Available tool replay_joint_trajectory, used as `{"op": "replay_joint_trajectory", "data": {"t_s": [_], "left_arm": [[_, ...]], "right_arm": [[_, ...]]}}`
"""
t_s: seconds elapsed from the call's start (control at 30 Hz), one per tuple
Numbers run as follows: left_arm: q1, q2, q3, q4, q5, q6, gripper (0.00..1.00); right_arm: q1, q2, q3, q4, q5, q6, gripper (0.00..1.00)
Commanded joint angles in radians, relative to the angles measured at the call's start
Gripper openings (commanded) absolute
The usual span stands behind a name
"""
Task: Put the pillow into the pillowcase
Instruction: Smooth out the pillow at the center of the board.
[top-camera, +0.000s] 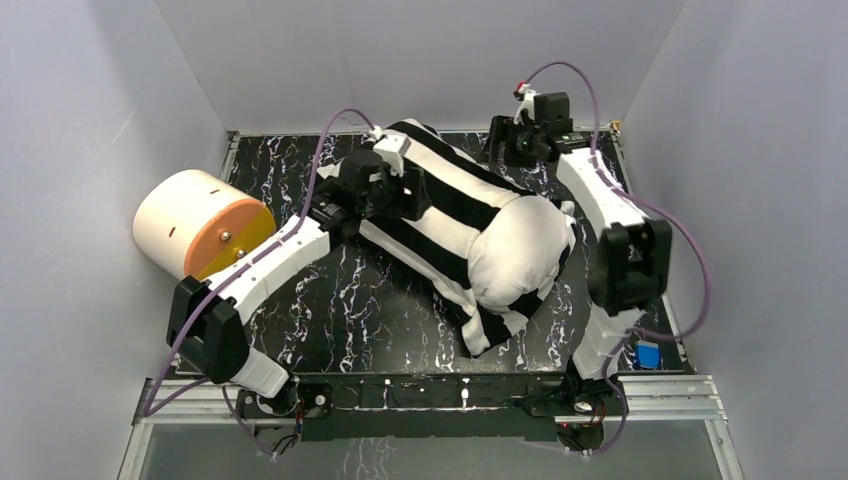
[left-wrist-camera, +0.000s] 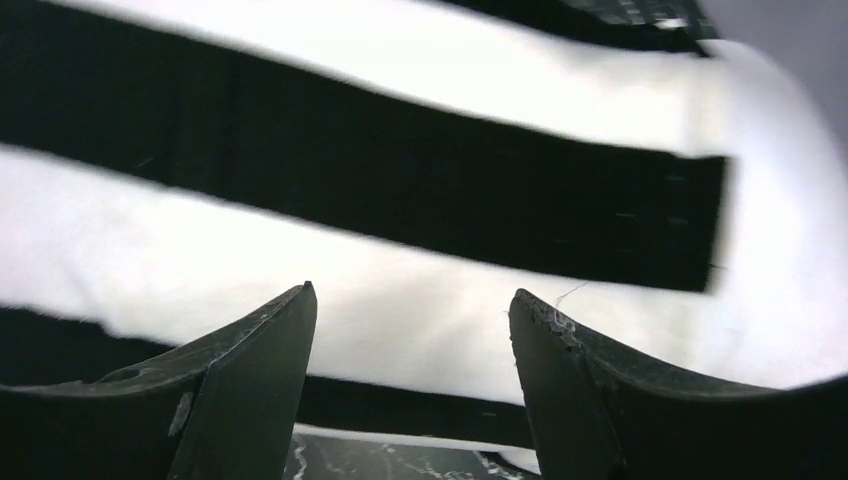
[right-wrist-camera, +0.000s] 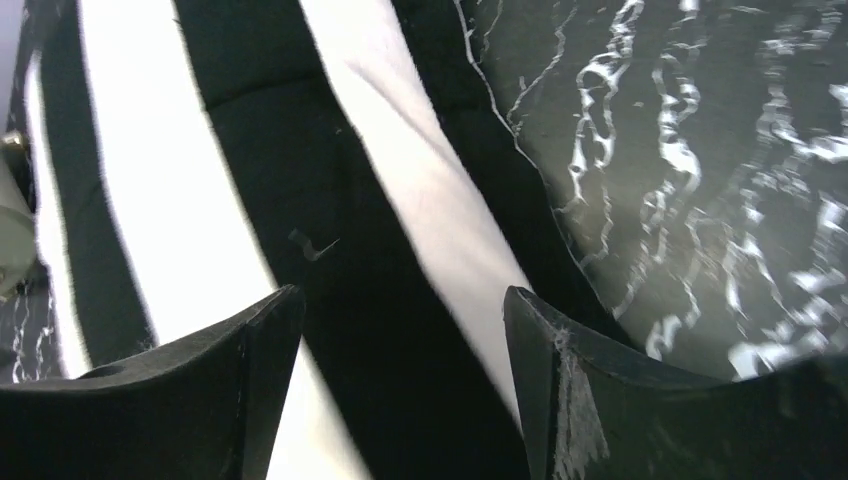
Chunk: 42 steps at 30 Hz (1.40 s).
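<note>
Both arms reach toward the far edge of the table (top-camera: 330, 310). The left gripper (top-camera: 385, 185) is spread over the striped pillowcase (top-camera: 440, 195), and the right gripper (top-camera: 512, 140) is spread beside its far end. The pillow (top-camera: 525, 245) lies diagonally mid-table, mostly sleeved, its white end bulging toward the near right corner.

The pillowcase (top-camera: 440, 195) is woven of soft, matt, faintly fuzzy cloth in black and white stripes. The pillow (top-camera: 525, 245) is covered in plain white matt fabric. The counter (top-camera: 340, 310) is finished in glossy black with white marble veining. The right tool (right-wrist-camera: 400, 300) is moulded in matt black plastic, scuffed whitish along one finger (right-wrist-camera: 570, 400).
</note>
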<state>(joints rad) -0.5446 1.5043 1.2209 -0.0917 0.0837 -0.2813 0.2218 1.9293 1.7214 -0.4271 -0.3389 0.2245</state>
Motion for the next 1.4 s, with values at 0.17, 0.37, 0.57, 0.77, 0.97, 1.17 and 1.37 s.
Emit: {"op": "replay_joint_trajectory", "data": {"t_s": [0.17,0.37,0.57,0.77,0.97,1.17,1.37], "left_arm": [[-0.22,-0.03,0.111,0.078,-0.01,0.132,0.7],[-0.326,0.102,0.152,0.159,-0.035,0.18,0.7],[-0.355,0.247,0.192,0.162,-0.157,0.239,0.68],[-0.373,0.265,0.285,0.172,-0.111,0.245,0.02],[-0.393,0.294,0.503,0.258,0.305,-0.009,0.0],[-0.391,0.289,0.307,0.504,0.457,-0.298,0.0],[-0.392,0.291,0.117,0.74,0.535,-0.573,0.0]], "right_arm": [[-0.029,-0.474,-0.269,-0.066,0.283,0.207,0.79],[-0.031,-0.799,-0.605,-0.047,0.285,0.298,0.79],[-0.031,-0.955,-0.767,-0.065,0.299,0.318,0.79],[-0.027,-0.894,-0.954,0.275,-0.012,0.425,0.65],[0.068,-0.684,-1.107,0.8,0.097,0.62,0.41],[0.149,-0.458,-1.138,0.94,0.255,0.736,0.33],[0.182,-0.34,-1.219,1.077,0.412,0.79,0.3]]}}
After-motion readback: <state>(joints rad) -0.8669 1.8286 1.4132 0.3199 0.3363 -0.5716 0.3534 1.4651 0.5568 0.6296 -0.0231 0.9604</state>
